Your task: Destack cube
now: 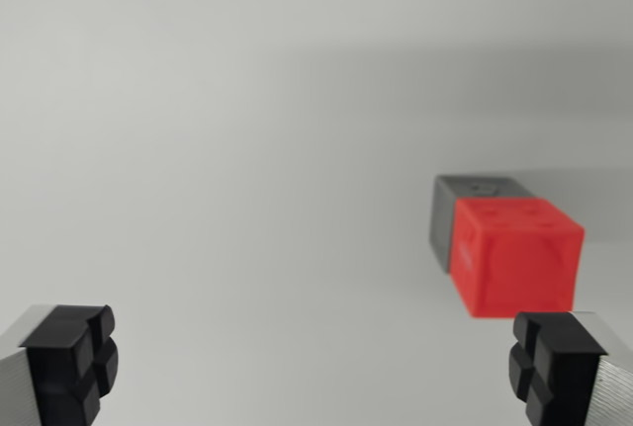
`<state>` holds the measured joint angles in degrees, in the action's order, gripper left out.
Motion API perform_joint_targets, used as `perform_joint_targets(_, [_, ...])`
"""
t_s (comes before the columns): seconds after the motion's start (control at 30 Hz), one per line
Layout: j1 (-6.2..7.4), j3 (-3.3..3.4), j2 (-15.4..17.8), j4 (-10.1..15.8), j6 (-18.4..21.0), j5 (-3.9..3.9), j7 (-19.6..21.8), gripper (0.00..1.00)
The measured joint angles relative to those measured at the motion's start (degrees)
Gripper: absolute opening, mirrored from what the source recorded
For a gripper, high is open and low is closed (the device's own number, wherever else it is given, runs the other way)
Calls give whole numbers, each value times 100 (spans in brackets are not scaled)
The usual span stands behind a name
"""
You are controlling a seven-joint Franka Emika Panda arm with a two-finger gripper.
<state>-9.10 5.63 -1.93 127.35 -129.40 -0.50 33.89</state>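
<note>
Claw [315, 365] stands wide open and empty; one black pad [71, 362] sits at 8 o'clock in the wrist view, the other at 4 o'clock. The red cube [517, 258] is stacked on the grey cube [465, 211], both at roughly 3 o'clock, resting on the plain white tabletop [247, 149]. The stack lies off the claw's centreline, just above the pad at the wrist view's right.

Risk assessment: descending from this offset would likely bring that pad down onto the red cube's top or edge, toppling or shoving the stack. Closing too low could pinch both cubes together. The frame is slightly blurred, so precise edge alignment cannot be confirmed. Lateral correction toward 3 o'clock appears necessary before any descent.
</note>
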Motion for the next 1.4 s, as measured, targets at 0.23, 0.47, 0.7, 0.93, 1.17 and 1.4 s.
perform_joint_targets(0.23, [-136,135,-11,203,-210,0,-316,100])
perform_joint_targets(0.47, [-266,261,-75,352,-408,-5,-620,100])
perform_joint_targets(0.7, [-425,400,-165,489,-626,-28,-977,100])
perform_joint_targets(0.93, [-601,532,-306,587,-851,-70,-1367,100])
perform_joint_targets(1.17, [-732,611,-485,644,-1092,-139,-1631,100])
perform_joint_targets(1.4, [-731,576,-891,703,-1513,-272,-1721,100])
